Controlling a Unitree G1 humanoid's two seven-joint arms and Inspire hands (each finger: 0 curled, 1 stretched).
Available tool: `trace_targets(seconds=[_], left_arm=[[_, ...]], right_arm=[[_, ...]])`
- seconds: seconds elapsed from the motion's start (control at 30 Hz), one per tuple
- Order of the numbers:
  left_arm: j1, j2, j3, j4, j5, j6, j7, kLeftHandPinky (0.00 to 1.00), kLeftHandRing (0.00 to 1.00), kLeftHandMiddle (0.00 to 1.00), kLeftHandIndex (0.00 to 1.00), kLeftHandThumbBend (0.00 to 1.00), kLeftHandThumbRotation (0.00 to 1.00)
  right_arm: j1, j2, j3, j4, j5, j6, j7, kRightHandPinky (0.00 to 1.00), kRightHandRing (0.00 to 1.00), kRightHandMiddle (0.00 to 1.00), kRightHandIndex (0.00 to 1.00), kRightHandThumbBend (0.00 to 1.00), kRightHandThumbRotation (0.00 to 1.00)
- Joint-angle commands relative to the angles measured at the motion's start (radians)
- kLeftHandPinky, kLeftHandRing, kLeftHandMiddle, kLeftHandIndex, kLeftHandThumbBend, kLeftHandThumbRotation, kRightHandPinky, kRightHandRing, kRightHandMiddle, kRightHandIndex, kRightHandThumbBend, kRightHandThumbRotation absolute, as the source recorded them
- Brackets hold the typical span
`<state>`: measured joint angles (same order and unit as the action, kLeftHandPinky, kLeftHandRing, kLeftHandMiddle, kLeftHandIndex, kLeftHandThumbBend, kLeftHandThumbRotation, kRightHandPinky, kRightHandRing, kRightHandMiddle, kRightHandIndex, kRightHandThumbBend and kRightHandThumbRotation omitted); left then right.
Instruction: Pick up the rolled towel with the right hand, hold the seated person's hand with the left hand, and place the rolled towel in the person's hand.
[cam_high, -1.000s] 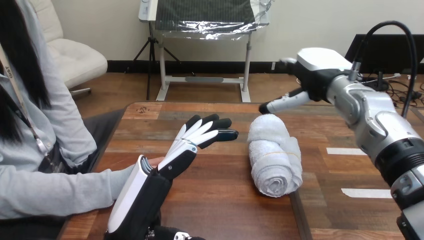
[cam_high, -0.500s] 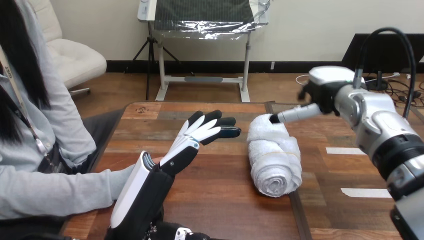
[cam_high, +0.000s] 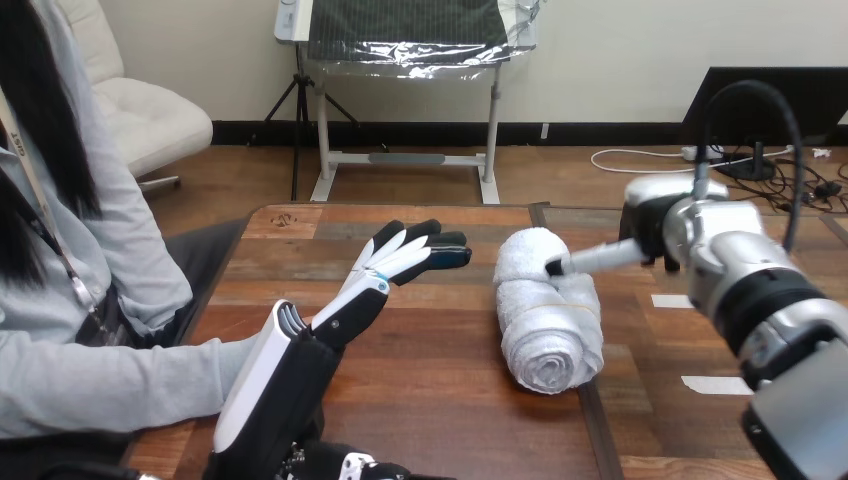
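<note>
Right hand (cam_high: 645, 225): spread, not clamped; one straight finger (cam_high: 590, 260) has its tip on the upper side of the rolled towel (cam_high: 550, 320), near its far end.
Rolled towel: lies on the table (cam_high: 430, 400), spiral end toward the robot, apart from the left hand (cam_high: 385, 280).
Left hand: raised on edge, fingers straight, holding nothing; the person's sleeve (cam_high: 120, 385) reaches in behind it, contact cannot be told.
Risk, rolling: a one-sided push from that finger would likely roll or skid the towel rather than seat it.
Risk, unwinding: soft cloth; a shallow pinch at one end may pull layers loose.
Risk, hand-off: with the person's hand not yet secured, the receiving palm may shift.
</note>
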<state>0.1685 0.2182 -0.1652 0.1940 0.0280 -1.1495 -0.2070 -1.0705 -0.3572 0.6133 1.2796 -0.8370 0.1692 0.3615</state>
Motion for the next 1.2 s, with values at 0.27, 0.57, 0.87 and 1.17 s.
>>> trace_targets(seconds=[0.27, 0.57, 0.87, 1.17], left_arm=[[-0.051, 0.026, -0.01, -0.029, -0.059, 0.005, -0.028, 1.0, 0.9, 0.85, 0.8, 1.0, 0.6], [-0.029, 0.022, -0.015, -0.054, -0.093, 0.016, -0.032, 1.0, 0.92, 0.85, 0.78, 1.0, 0.61], [-0.032, 0.017, 0.017, -0.028, -0.066, -0.036, -0.026, 1.0, 0.91, 0.84, 0.8, 1.0, 0.64], [-0.035, 0.007, 0.025, -0.01, -0.068, -0.064, -0.018, 1.0, 0.89, 0.83, 0.78, 1.0, 0.64]], right_arm=[[-0.177, 0.104, -0.04, 0.076, 0.051, 0.04, 0.016, 0.84, 0.95, 0.97, 0.96, 0.96, 1.0], [-0.158, 0.14, -0.082, 0.086, 0.102, 0.065, -0.038, 0.96, 0.98, 0.98, 0.96, 0.94, 1.0], [-0.151, 0.18, -0.129, 0.09, 0.154, 0.141, -0.104, 0.81, 0.92, 0.92, 0.93, 0.98, 1.0], [-0.147, 0.197, -0.177, 0.091, 0.212, 0.154, -0.136, 0.9, 0.98, 0.95, 0.93, 0.99, 1.0]])
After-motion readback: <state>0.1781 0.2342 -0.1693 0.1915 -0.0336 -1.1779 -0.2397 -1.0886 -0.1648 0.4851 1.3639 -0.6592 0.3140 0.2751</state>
